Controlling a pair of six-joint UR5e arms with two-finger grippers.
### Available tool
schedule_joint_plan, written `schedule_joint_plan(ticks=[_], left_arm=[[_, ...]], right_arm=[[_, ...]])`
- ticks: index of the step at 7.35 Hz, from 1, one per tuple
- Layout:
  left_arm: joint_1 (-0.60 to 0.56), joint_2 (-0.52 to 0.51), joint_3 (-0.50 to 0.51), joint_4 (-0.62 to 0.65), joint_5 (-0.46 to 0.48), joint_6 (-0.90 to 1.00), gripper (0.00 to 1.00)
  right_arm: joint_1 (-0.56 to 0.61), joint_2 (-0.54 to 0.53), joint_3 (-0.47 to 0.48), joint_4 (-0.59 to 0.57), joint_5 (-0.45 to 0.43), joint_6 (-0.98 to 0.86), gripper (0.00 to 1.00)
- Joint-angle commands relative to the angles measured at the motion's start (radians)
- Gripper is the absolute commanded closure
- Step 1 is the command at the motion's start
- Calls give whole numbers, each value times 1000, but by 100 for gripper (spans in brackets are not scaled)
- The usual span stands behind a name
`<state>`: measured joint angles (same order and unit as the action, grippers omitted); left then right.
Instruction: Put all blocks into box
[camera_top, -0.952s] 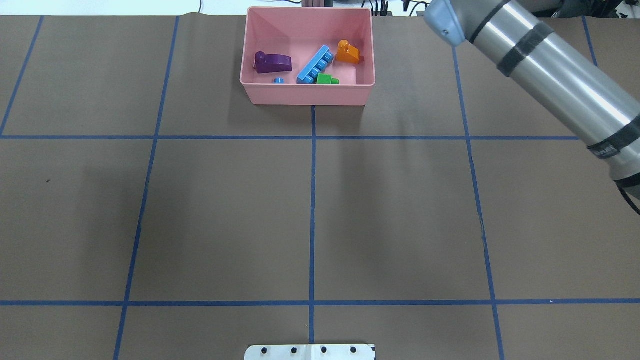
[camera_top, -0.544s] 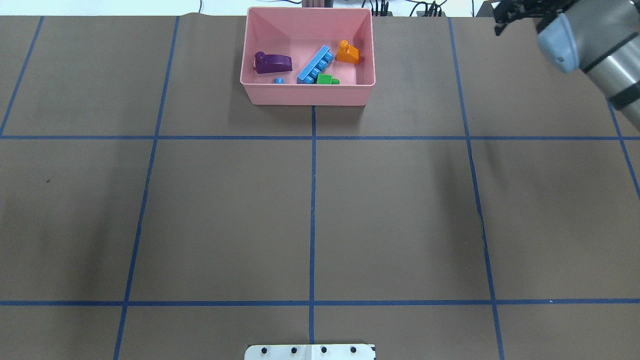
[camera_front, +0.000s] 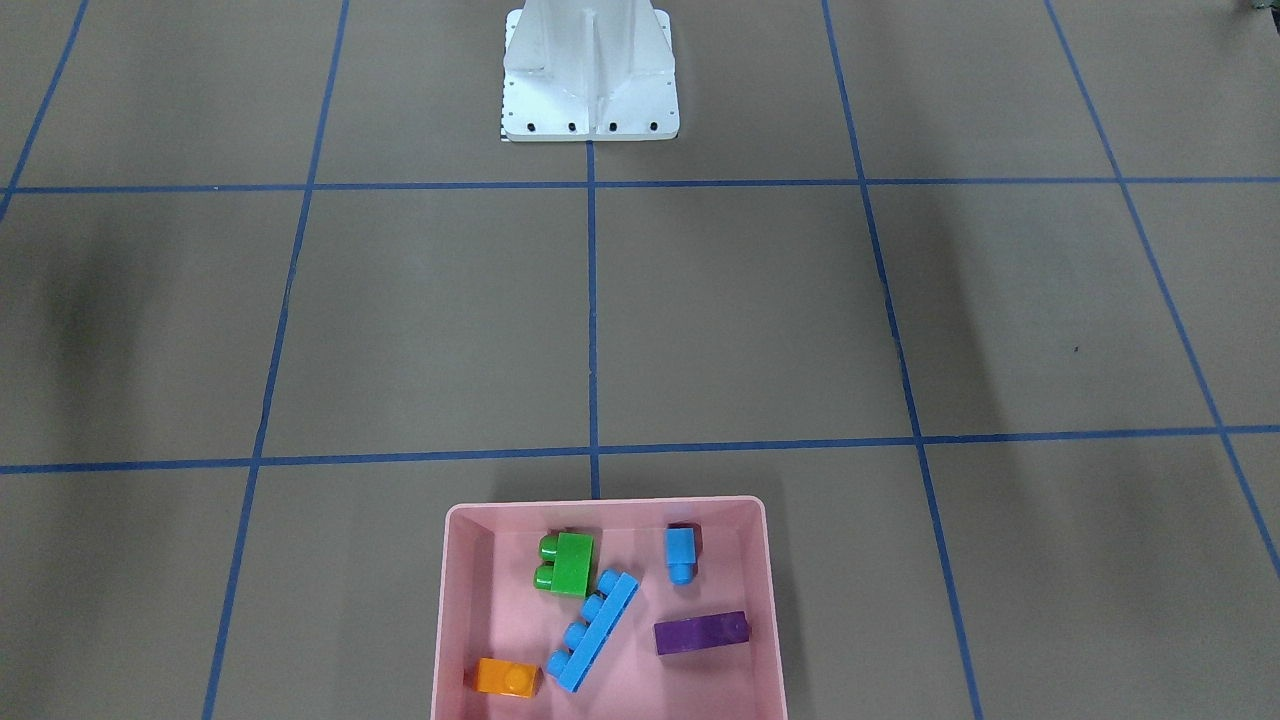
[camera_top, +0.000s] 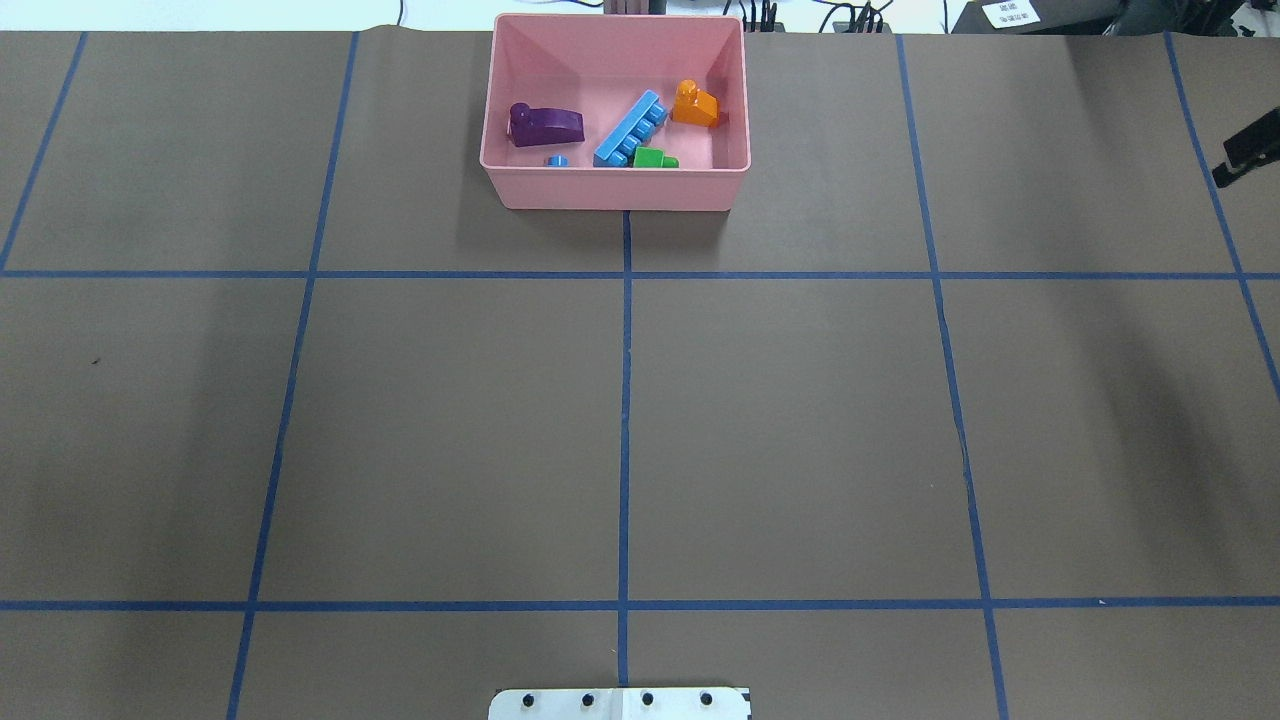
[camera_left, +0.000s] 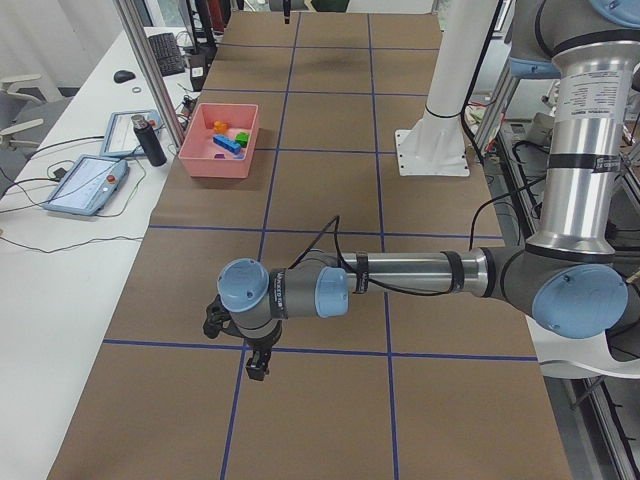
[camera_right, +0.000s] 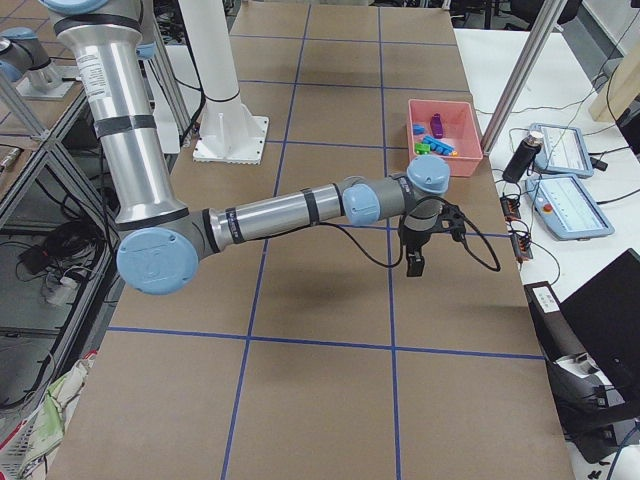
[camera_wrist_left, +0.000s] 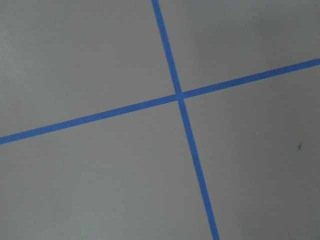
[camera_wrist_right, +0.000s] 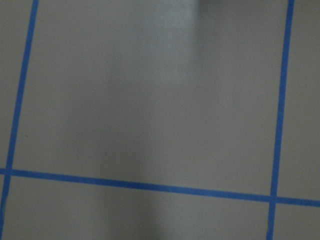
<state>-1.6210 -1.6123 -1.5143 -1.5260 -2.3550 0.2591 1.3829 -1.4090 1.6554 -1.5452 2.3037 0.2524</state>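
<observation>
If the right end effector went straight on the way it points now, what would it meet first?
Most likely the bare brown table covering: the right end effector points down, and its wrist camera shows only paper and blue tape lines. The pink box lies well off that line.

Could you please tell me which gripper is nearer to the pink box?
Right, most likely. The right gripper hangs to the right of the pink box, at the overhead view's edge; the left gripper hangs farther away, beyond that view's left edge.
</observation>
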Motion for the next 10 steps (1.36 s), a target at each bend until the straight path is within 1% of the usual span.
schedule_joint_plan(ticks=[1, 2, 3, 4, 5, 6, 7, 8, 10], left_arm=[[0, -3, -21, 21, 10, -17, 0], [0, -8, -21, 30, 29, -20, 0], [0, -9, -23, 39, 37, -36, 0], [0, -9, -32, 41, 34, -46, 0], [0, -9, -38, 43, 33, -61, 0], [0, -9, -40, 40, 31, -67, 0], [0, 1, -64, 35, 31, -61, 0], [0, 5, -76, 33, 23, -67, 0], [0, 3, -86, 27, 28, -60, 0]], right_arm=[[25, -215, 153, 11, -7, -27, 0], [36, -320, 205, 25, -15, -80, 0], [66, -406, 216, 34, -12, -126, 0], [77, -463, 213, 57, -15, -140, 0], [100, -459, 208, 80, -4, -146, 0], [100, -399, 199, 29, -3, -147, 0], [102, -316, 163, -48, -3, -198, 0], [102, -305, 140, -58, -6, -226, 0], [102, -300, 121, -42, -18, -229, 0]])
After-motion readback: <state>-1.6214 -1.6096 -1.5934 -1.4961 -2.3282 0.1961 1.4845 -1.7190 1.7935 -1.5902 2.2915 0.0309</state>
